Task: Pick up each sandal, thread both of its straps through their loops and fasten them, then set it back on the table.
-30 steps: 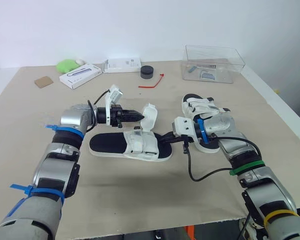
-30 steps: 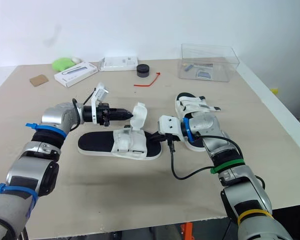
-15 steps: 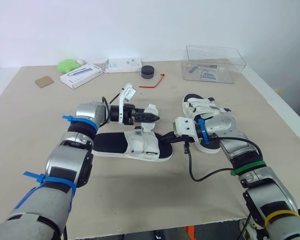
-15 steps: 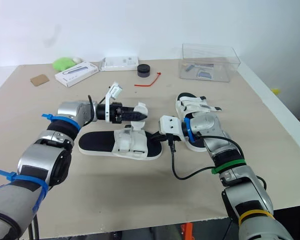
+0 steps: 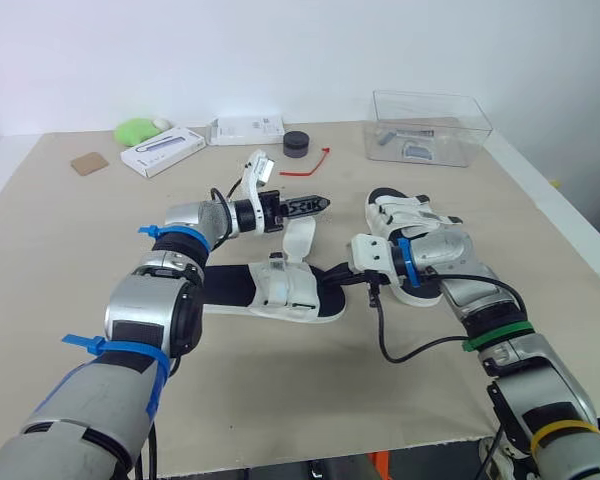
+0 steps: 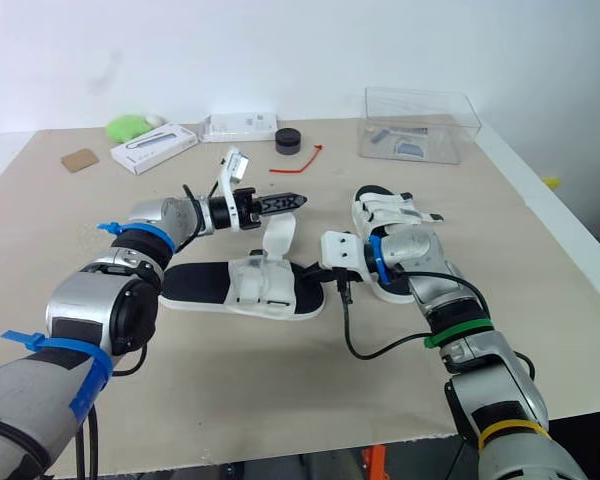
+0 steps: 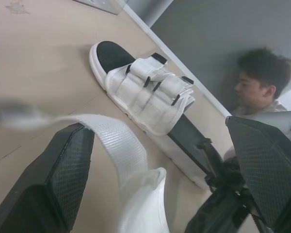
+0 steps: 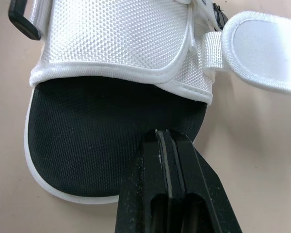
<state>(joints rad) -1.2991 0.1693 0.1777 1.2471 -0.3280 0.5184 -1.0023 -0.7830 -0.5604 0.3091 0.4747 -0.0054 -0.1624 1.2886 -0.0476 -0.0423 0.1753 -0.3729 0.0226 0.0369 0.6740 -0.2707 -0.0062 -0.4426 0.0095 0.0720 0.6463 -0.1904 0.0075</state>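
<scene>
A white sandal with a black footbed (image 5: 270, 290) lies flat at the table's middle. One loose white strap (image 5: 300, 238) stands up from it. My left gripper (image 5: 320, 204) hovers just above that strap, open, with the strap (image 7: 121, 145) low between its fingers and untouched. My right gripper (image 5: 330, 274) is shut, and its tip (image 8: 167, 136) rests on the black footbed (image 8: 92, 141) at the sandal's right end. A second white sandal (image 5: 410, 222) with its straps closed lies to the right, partly behind my right forearm.
At the back right stands a clear plastic box (image 5: 430, 125). Along the back edge are a black round lid (image 5: 295, 143), a red tie (image 5: 305, 165), two white boxes (image 5: 160, 152) and a green object (image 5: 135, 130). A person (image 7: 262, 73) sits beyond the table's right edge.
My left gripper has moved right and upward, past the loose strap, which bent over and now stands up below it. The right arm and both sandals have stayed put.
</scene>
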